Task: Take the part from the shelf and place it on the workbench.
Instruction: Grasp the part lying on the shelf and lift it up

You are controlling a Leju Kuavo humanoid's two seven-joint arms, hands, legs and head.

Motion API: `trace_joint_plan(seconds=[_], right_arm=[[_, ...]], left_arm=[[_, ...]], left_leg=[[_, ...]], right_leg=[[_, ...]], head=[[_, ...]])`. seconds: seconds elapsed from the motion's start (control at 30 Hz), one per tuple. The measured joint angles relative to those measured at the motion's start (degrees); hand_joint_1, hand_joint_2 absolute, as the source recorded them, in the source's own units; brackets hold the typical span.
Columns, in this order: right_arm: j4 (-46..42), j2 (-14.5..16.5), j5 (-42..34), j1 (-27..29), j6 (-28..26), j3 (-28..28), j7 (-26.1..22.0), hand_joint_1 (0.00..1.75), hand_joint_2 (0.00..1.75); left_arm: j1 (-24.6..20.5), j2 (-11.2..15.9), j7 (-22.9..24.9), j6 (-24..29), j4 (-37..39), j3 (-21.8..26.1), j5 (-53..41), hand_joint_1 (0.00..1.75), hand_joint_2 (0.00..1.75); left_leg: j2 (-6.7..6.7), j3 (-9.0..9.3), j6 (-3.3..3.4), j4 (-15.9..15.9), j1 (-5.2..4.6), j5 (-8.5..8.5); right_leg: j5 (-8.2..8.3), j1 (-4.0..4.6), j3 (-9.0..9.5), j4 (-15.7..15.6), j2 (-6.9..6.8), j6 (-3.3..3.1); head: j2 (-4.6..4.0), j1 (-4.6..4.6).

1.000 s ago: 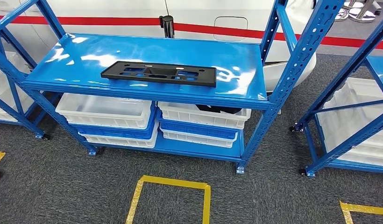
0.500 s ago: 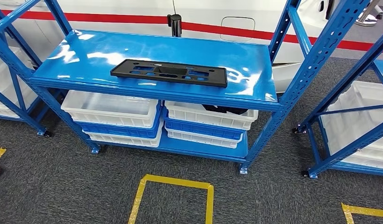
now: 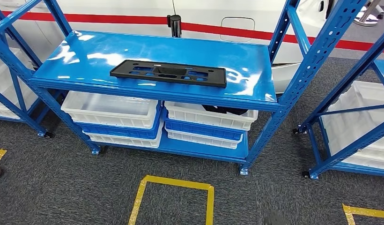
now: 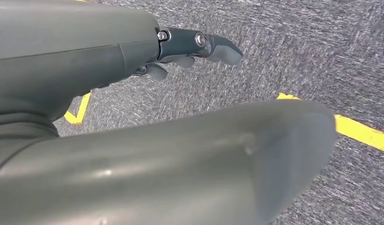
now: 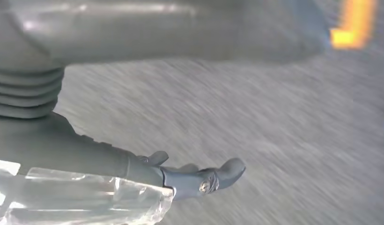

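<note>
A flat black plastic part (image 3: 168, 73) with several cut-outs lies lengthwise on the top board of a blue metal shelf (image 3: 87, 51), near its front edge. In the left wrist view my left hand (image 4: 148, 51) hangs over grey carpet, its fingers (image 4: 213, 47) stretched out and apart from the thumb, holding nothing. In the right wrist view my right hand (image 5: 180, 176) likewise hangs over blurred carpet with its fingers (image 5: 223, 173) extended and nothing in them. Both hands are far from the part.
White and blue bins (image 3: 110, 110) are stacked on the shelf's lower board. A second blue rack (image 3: 349, 122) stands at the right. A yellow tape square (image 3: 173, 197) marks the carpet in front. A white body with a red stripe (image 3: 134, 18) lies behind.
The whole picture has shifted a little to the right over the last second, so the camera has moved. The part lies unmoved on the shelf.
</note>
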Motion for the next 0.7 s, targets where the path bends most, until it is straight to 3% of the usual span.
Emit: trace_joint_plan(seconds=[0.3, 0.53, 0.7], right_arm=[[-9.6, -0.3, 13.9, -8.6, -4.2, -0.6, -12.8, 0.0, 1.75], [-37.1, 2.5, 37.9, -5.2, -4.0, 1.7, -8.1, 0.0, 1.75], [-52.8, 2.7, 49.4, -2.6, -8.7, 6.5, -5.6, 0.0, 1.75]], left_arm=[[0.0, 0.0, 0.2, -0.1, 0.0, 0.1, -0.9, 0.0, 0.0], [0.1, 0.0, 0.2, -0.1, 0.0, 0.9, -1.3, 0.0, 0.0], [0.1, 0.0, 0.2, -0.2, 0.0, 1.2, -2.0, 0.0, 0.0]], left_leg=[[-0.01, 0.02, 0.06, 0.0, 0.1, 0.12], [-0.08, -0.02, 0.05, 0.0, 0.17, 0.12], [-0.14, -0.08, 0.04, 0.0, 0.19, 0.12]], right_leg=[[0.03, 0.03, 0.03, 0.0, -0.02, 0.02], [0.01, 0.07, -0.04, 0.0, -0.09, 0.01], [-0.01, 0.09, -0.07, 0.0, -0.19, -0.01]], head=[[0.0, 0.0], [0.0, -0.01], [0.0, 0.01]])
